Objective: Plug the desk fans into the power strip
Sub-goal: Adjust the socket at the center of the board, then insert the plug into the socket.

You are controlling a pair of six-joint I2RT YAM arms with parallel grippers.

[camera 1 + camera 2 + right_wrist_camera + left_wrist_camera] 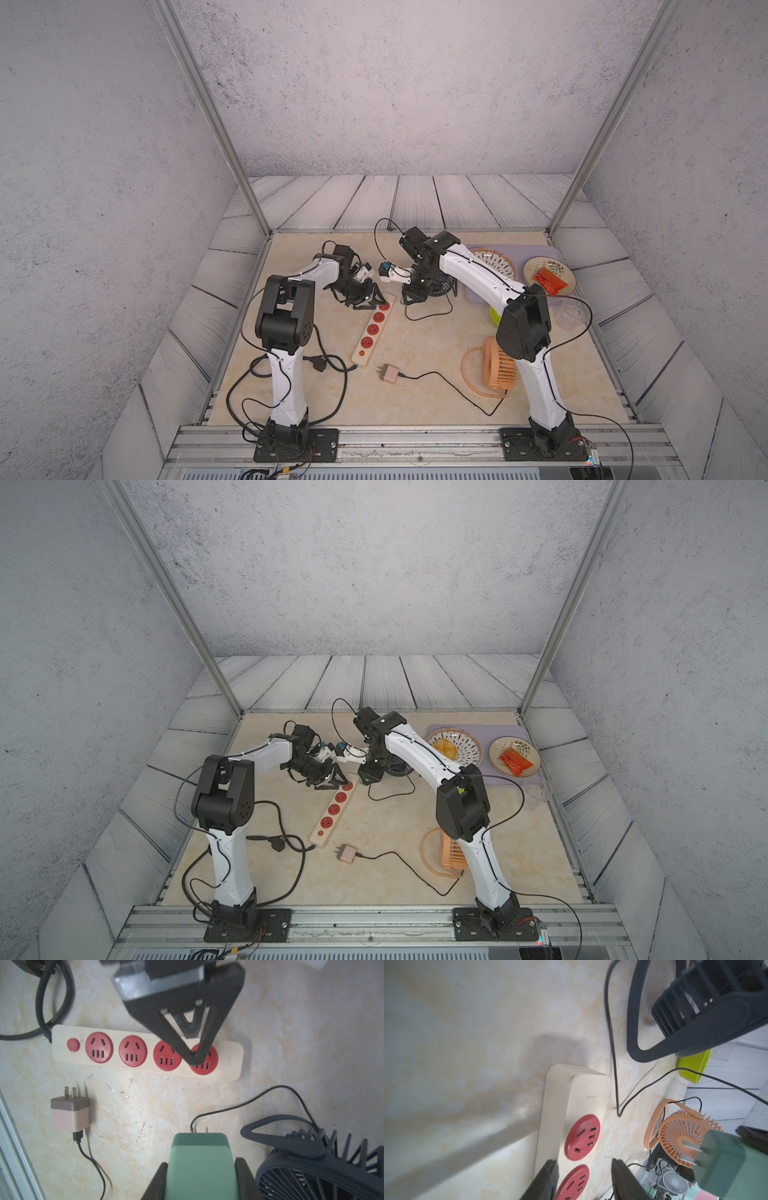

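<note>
A: Start from above. What lies there, counted?

B: In both top views, one power strip (371, 331) lies slantwise on the beige table (436, 345), nearer the left arm. Its far end is beneath the left gripper (371, 301). There are two fans: a dark blue fan (441, 286) just behind the right gripper (411, 296), and an orange fan (496, 365) beside the right arm. One pink adapter (390, 372) lies loose near the strip's near end. Two dishes sit on a lilac tray (532, 249).

A: Any writing?

B: None legible from up there.

A: And the left wrist view?

B: Two red sockets show. The left gripper's fingers (548, 1180) stand on either side of the strip, closing but not clamped on it. A faint line of lettering (591, 1097) is printed near the strip's end, too small to read. A green plug (726, 1159) shows at the edge with two flat prongs, apart from the strip.

A: Right wrist view?

B: Four red sockets in a row, then one round red button (73, 1044) with a ring mark. A black cord (41, 1012) leaves at that end. The left fingertips lie over the fourth socket, the one farthest from the button. The right gripper pinches the green plug between its fingers, with the prongs pointing toward the strip and in no socket. The pink adapter also has two prongs, plus one black cable. No brand name can be read.
</note>
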